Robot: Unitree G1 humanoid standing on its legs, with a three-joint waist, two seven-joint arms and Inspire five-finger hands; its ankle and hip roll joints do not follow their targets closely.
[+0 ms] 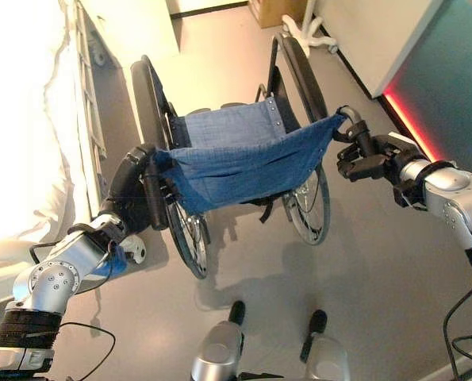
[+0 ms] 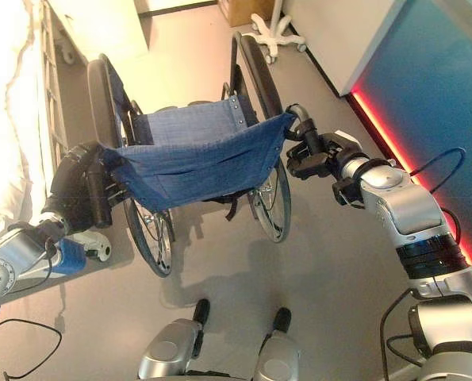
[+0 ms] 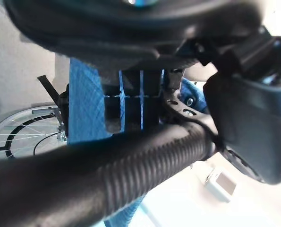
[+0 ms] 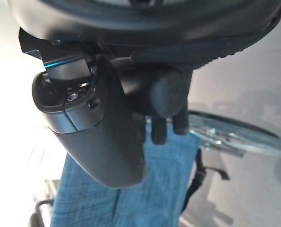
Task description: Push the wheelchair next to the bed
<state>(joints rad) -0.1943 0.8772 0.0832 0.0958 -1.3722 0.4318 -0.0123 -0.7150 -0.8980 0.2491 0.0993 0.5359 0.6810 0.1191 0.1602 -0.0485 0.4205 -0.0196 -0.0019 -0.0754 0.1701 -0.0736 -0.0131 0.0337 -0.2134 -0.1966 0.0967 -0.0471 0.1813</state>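
The wheelchair (image 1: pixel 236 159) stands on the smooth grey floor (image 1: pixel 362 270), its back toward the robot, just beside the bed (image 1: pixel 21 143) on the robot's left; its blue denim backrest sling (image 1: pixel 239 163) sags in a soft curve between the two push handles, stitching visible along the seam; thin spoked wheels (image 1: pixel 311 206) with black tyres gleam below; the left hand (image 1: pixel 136 186) has its fingers curled round the ribbed black rubber grip (image 3: pixel 131 175), a corrugated cylinder; the right hand (image 2: pixel 315 159) is closed about the other handle (image 4: pixel 168 92), whose rounded dull end pokes out past the fingers; bed rail (image 1: pixel 89 119) of pale metal bars runs alongside; white bedding glares brightly.
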